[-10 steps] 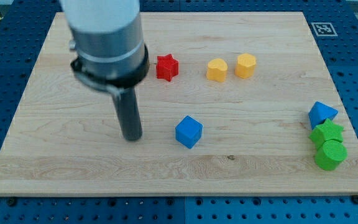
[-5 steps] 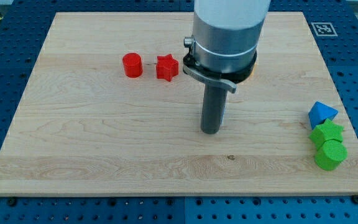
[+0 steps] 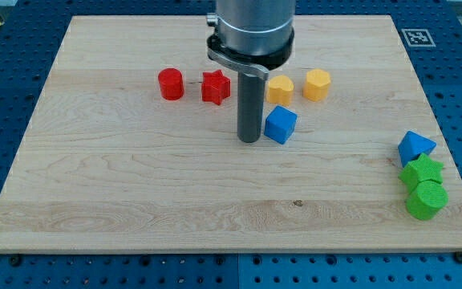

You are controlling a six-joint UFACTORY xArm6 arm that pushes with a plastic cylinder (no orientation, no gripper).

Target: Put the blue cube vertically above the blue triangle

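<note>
The blue cube [image 3: 280, 124] sits on the wooden board just below the yellow blocks, near the board's middle. My tip [image 3: 249, 140] rests on the board right against the cube's left side. The blue triangle [image 3: 415, 148] lies far off at the view's right edge, lower than the cube.
A red cylinder [image 3: 170, 83] and a red star [image 3: 215, 87] lie left of the rod. Two yellow blocks [image 3: 280, 88] [image 3: 317, 83] lie just above the cube. A green star [image 3: 421, 172] and a green cylinder [image 3: 426, 200] sit below the blue triangle.
My tip swept from the board's left to the middle and back a little leftward and up. The blue cube has moved up and to the right.
</note>
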